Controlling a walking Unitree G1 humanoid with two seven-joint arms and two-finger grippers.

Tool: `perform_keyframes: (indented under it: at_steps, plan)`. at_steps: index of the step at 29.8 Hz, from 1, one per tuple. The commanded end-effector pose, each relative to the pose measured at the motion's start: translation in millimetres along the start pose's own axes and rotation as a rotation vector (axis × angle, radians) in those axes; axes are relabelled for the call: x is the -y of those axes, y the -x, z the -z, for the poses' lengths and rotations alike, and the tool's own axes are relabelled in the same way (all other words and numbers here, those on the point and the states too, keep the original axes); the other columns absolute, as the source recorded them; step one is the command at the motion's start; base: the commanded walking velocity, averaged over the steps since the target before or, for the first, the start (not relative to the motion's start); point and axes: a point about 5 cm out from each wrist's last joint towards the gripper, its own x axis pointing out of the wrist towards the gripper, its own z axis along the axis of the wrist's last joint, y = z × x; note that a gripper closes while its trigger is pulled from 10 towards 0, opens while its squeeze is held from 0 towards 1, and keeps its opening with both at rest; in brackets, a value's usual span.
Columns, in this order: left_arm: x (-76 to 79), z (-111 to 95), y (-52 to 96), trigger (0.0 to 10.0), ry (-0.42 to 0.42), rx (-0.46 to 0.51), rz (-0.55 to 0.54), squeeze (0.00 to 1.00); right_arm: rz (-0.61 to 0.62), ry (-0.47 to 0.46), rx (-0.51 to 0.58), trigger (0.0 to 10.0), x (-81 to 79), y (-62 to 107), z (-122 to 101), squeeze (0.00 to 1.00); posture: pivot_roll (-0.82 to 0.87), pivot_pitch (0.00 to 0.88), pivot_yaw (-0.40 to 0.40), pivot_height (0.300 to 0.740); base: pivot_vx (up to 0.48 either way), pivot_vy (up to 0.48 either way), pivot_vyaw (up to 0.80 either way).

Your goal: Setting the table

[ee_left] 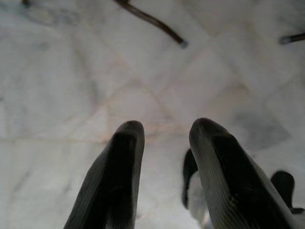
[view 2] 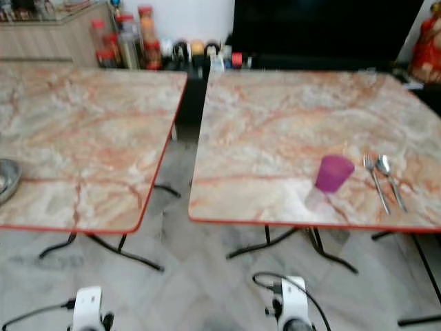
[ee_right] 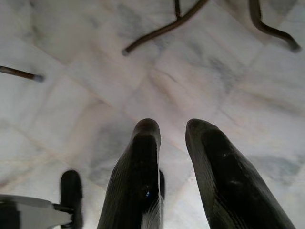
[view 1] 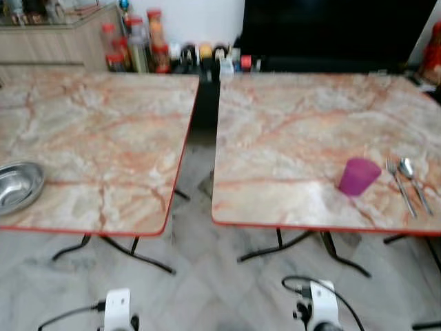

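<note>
Two marble-patterned tables with red edges stand side by side. On the right table [view 1: 289,138] a purple cup [view 1: 357,176] stands near the front edge, with a fork [view 1: 398,183] and a spoon [view 1: 413,181] lying just to its right. A steel bowl [view 1: 18,185] rests at the front left of the left table [view 1: 103,131]. Both arms hang low over the marble floor, below the tables. My left gripper [ee_left: 164,136] is open and holds nothing. My right gripper [ee_right: 172,132] is open too, also with nothing in it.
A gap with dark floor space [view 1: 204,131] separates the two tables. Bottles and jars [view 1: 138,45] line the back wall beside a wooden cabinet [view 1: 55,41]. A large dark screen [view 1: 331,31] stands behind the right table. Black folding table legs [view 1: 131,252] spread over the floor.
</note>
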Motion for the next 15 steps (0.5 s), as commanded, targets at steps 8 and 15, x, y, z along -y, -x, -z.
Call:
perform_keyframes:
  at_steps: [8, 15]
  plan:
    - [-1.7, 16.0, 3.6, 10.0, -0.041, -0.060, 0.002, 0.00, 0.001, 0.010, -0.011, 10.0, 3.1, 0.4, 1.0, 0.00, 0.05, 0.000, -0.021, 0.728, 0.000, -0.270, 0.00]
    - [-5.5, 19.9, 4.7, 10.0, -0.037, -0.074, 0.001, 0.00, -0.005, 0.021, -0.014, 10.0, 3.0, 0.2, 0.4, 0.00, 0.05, 0.000, -0.023, 0.728, 0.000, -0.380, 0.00]
